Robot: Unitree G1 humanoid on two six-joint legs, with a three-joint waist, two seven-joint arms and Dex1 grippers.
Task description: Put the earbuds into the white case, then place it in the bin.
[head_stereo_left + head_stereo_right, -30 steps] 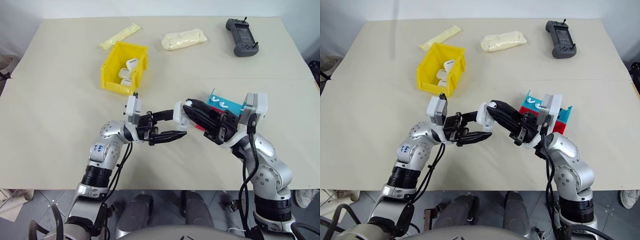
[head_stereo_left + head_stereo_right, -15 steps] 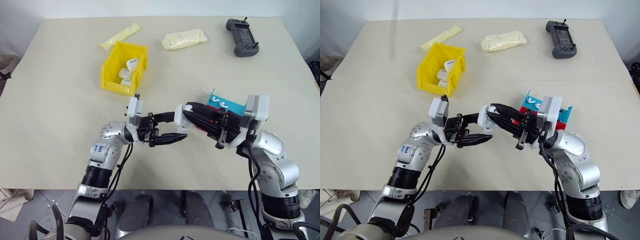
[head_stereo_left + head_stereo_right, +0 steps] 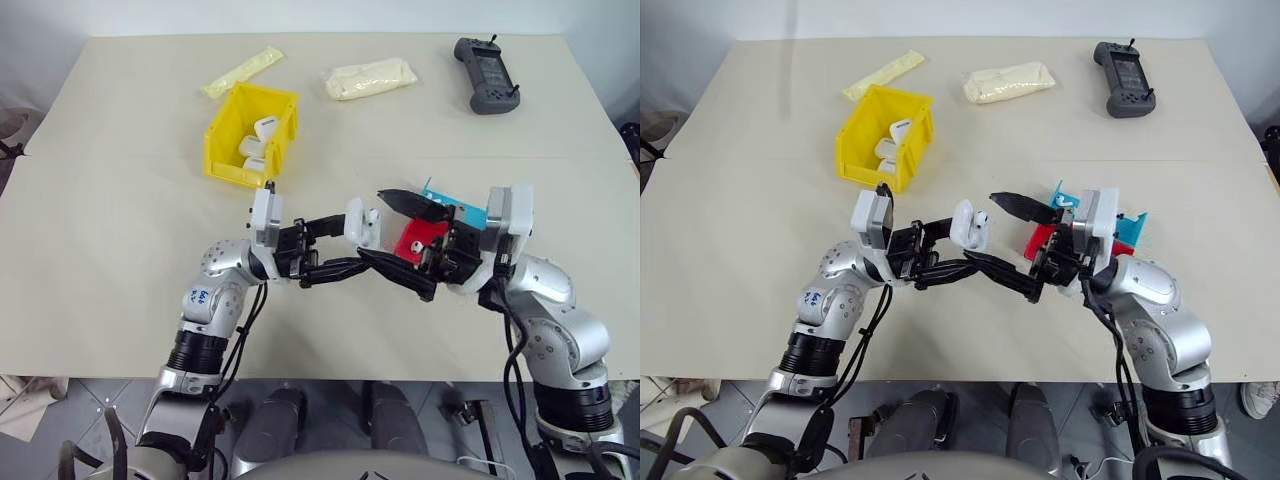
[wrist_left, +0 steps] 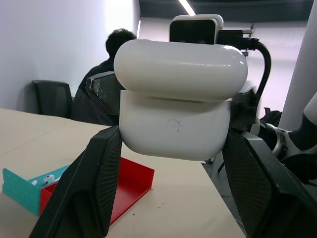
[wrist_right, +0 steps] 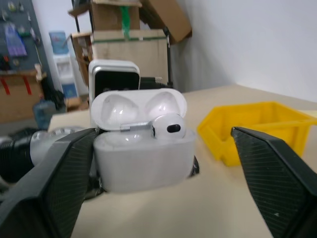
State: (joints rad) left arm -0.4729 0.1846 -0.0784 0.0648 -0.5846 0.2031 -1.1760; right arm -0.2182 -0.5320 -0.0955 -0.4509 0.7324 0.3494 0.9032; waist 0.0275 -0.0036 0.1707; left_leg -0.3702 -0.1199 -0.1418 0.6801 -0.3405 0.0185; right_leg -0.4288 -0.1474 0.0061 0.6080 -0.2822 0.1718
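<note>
1. The counter (image 3: 100,200) is a broad pale surface; at its far side lie two pale yellowish packets (image 3: 367,78) (image 3: 240,71) and a dark handheld controller (image 3: 485,74)
2. The bin (image 3: 250,134), bright yellow, stands left of the middle, well beyond my arms, with small white items inside
3. A red-and-teal tray (image 3: 1120,232) sits by my right arm, and two earbuds lie in its teal part
4. My left gripper (image 3: 352,250) is pinching the white case (image 3: 360,223), held up above the counter between my two arms
5. My right gripper (image 3: 408,243) is spread wide, one finger above and one below, just beside the case and not touching it
6. The case lid is flipped open, and one earbud (image 5: 167,126) sits in it with its rounded head sticking out
</note>
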